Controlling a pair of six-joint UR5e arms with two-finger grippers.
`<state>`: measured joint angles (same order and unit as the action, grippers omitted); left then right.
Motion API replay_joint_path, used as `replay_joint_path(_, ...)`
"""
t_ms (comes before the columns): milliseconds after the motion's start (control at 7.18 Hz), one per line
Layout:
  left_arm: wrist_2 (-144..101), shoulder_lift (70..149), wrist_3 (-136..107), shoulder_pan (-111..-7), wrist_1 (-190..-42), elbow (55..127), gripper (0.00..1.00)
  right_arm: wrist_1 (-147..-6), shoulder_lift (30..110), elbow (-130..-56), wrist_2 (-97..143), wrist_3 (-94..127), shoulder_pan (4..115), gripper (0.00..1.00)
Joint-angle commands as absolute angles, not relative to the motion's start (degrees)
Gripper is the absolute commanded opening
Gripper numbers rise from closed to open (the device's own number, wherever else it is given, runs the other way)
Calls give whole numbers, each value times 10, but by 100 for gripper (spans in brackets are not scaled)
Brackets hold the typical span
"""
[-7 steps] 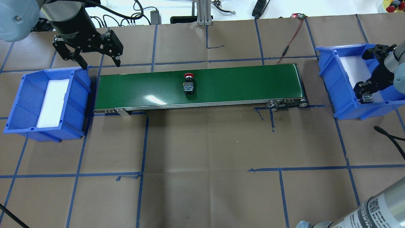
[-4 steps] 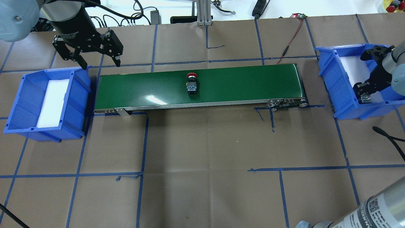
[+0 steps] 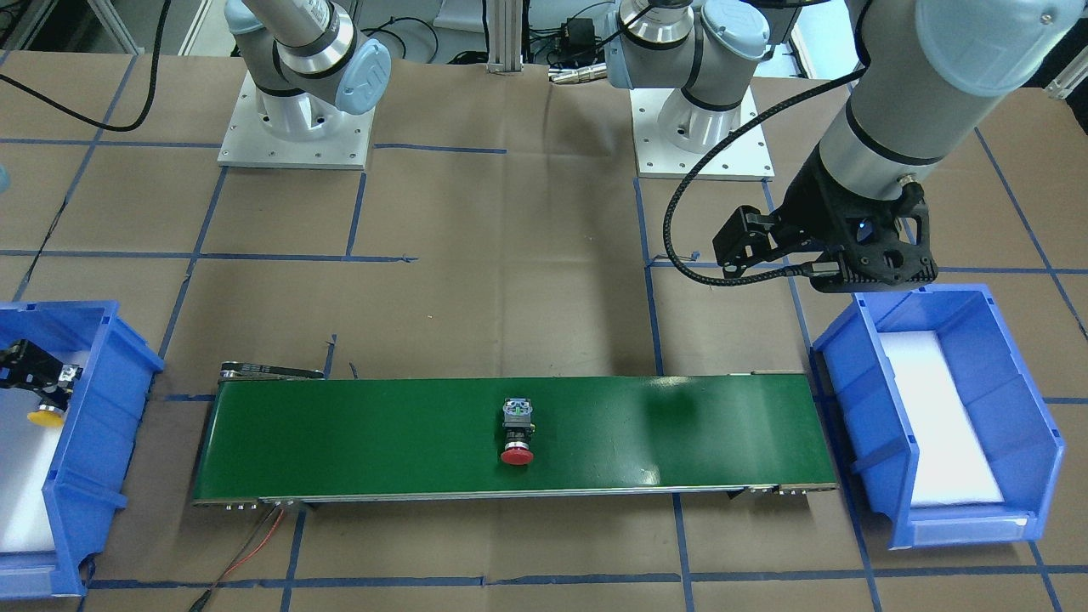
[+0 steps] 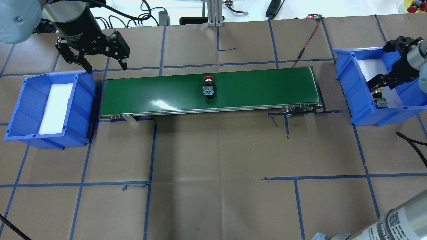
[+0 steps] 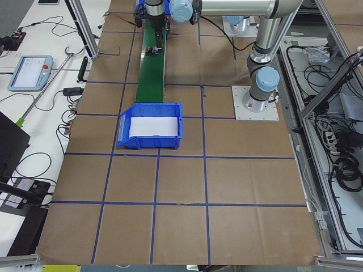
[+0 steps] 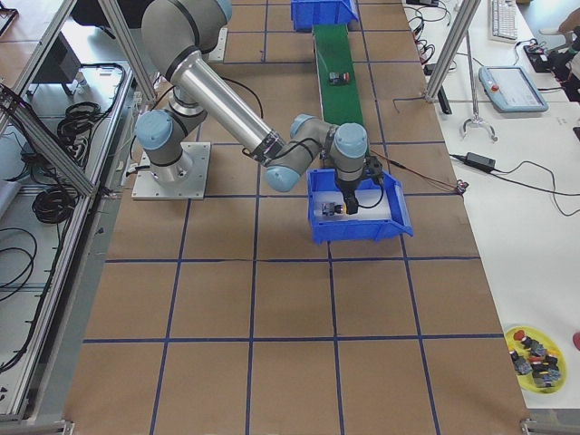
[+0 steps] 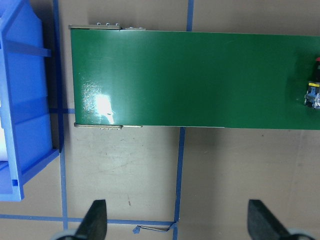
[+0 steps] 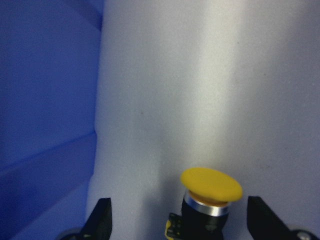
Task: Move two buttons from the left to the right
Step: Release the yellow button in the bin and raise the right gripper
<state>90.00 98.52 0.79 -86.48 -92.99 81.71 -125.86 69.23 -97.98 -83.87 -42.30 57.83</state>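
Carried further toward 3 o'clock along the green belt (image 4: 260, 86) since a second back: the red button (image 4: 208, 89). Now just past mid-belt, lying on its side, cap toward 12 o'clock, terminal end toward 6, touched by nothing.

Also changed: the yellow button (image 8: 211, 187), let go and lying on the white foam (image 8: 200, 75) of the right bin (image 4: 343, 76), near the bin's 6 o'clock end in the overhead view. Drawn up and back from it toward 12 o'clock, the right pincer (image 8: 179, 222): spread wide, a finger on either side of the button and apart from it in the wrist view, gripping nothing.

No shift in the left pincer (image 4: 106, 68): spread wide, carrying nothing, hanging at about 11 o'clock off the belt's 9 o'clock end, just beyond the far corner of the left bin (image 4: 20, 100).

Read for the task: one button of two delivered, the second under way and roughly halfway across. Likely next for the right pincer: over to the belt's 3 o'clock end, there to take the red button by its black body. Worth watching: a button on its side, apt to roll or twist at the end roller and drop onto the paper-covered surface (image 4: 213, 160).
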Motion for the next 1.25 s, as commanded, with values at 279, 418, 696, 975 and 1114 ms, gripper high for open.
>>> replay_joint_path(279, 900, 985, 8, -865, -930, 816, 100, -1206, 754, -920, -836, -367, 592, 99)
replay_joint_path(418, 900, 985, 8, -865, -930, 816, 100, -1139, 760, -885, -836, -286, 641, 99)
replay_joint_path(696, 900, 985, 8, -865, -930, 815, 100, -1074, 759, -847, -845, -113, 782, 99)
replay_joint_path(975, 901, 985, 8, -865, -930, 814, 100, -1088, 752, -847, -846, 61, 921, 99)
replay_joint_path(1114, 901, 986, 7, -864, -931, 811, 100, -1099, 738, -847, -846, 98, 957, 99)
